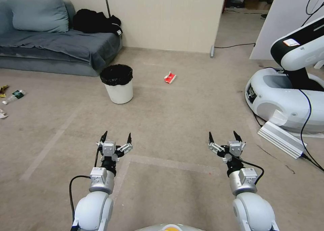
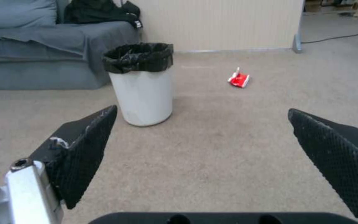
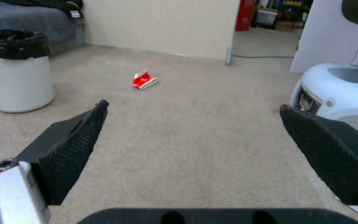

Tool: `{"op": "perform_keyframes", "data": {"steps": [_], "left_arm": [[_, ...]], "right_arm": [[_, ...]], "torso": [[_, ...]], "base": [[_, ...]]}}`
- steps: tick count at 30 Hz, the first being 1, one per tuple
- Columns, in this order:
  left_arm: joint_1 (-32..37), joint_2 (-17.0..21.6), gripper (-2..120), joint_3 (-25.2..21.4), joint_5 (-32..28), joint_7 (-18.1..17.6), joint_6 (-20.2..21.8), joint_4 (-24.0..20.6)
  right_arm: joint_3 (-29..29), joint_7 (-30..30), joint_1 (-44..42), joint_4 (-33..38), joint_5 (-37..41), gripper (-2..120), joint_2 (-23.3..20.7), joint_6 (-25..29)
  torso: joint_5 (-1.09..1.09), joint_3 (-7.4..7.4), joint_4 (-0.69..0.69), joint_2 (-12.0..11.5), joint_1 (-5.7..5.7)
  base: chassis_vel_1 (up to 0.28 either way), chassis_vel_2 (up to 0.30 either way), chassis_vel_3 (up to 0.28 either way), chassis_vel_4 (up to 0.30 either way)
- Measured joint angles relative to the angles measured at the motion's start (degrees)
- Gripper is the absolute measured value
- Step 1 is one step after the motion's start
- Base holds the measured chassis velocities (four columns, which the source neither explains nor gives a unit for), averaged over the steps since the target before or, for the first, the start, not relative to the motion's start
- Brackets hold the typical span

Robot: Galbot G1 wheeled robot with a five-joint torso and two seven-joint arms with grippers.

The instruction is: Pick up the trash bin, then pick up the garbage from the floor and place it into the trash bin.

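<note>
A grey-blue sofa [image 1: 57, 45] stands against the wall at far left, a cushion [image 1: 37, 11] and a black clothes heap [image 1: 96, 22] on it. Another white robot [image 1: 287, 89] sits at right, a ribbed metal bar [image 1: 281, 139] on the carpet [image 1: 175, 123] just beside it.

Trash bin [image 1: 117, 84] left of carton [image 1: 170, 78]

A mock living room inside a lab: grey sofa [image 1: 57, 45], beige carpet [image 1: 175, 123], partition wall [image 1: 165, 18], another white robot [image 1: 290, 86].
</note>
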Motion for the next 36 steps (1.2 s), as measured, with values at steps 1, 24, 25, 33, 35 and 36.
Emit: {"op": "perform_keyframes", "data": {"steps": [1, 24, 25, 33, 35, 36], "left_arm": [[0.00, 0.00, 100, 0.00, 0.00, 0.00, 0.00, 0.00], [8.26, -0.11, 100, 3.68, 4.50, -6.91, 8.58, -12.93], [9.90, -0.11, 100, 4.53, 5.21, -8.35, 10.51, -15.36], [14.57, -0.10, 100, 7.05, 7.03, -13.14, 15.81, -22.53], [14.56, -0.11, 100, 7.06, 7.06, -13.51, 15.85, -22.53], [14.56, -0.11, 100, 7.06, 7.06, -13.51, 15.85, -22.53]], "right_arm": [[0.00, 0.00, 0.00, 0.00, 0.00, 100, 0.00, 0.00], [1.11, 0.02, -12.54, 13.00, -1.71, 100, 3.91, 2.78], [1.37, -0.13, -14.78, 15.29, -1.79, 100, 4.73, 3.74], [2.18, -1.41, -18.39, 19.92, -2.28, 100, 6.18, 7.51], [2.18, -1.51, -18.21, 19.82, -2.21, 100, 6.18, 7.54], [2.18, -1.51, -18.21, 19.82, -2.21, 100, 6.18, 7.54]], "torso": [[0.00, 0.00, 0.00, 0.00, 0.00], [-0.02, -0.01, 0.00, 0.01, 0.00], [0.00, 0.00, 0.00, 0.00, 0.00], [0.00, -0.01, 0.01, 0.00, 0.00], [-0.01, -0.01, 0.00, 0.01, 0.00], [-0.01, -0.01, 0.00, 0.01, 0.00]], "base": [[0.000, 0.000, 0.000, 0.000], [0.000, 0.000, 0.000, 0.000], [0.000, 0.000, 0.000, 0.000], [0.000, 0.000, 0.000, 0.000], [0.000, 0.000, 0.000, 0.000], [0.000, 0.000, 0.000, 0.000]]}}
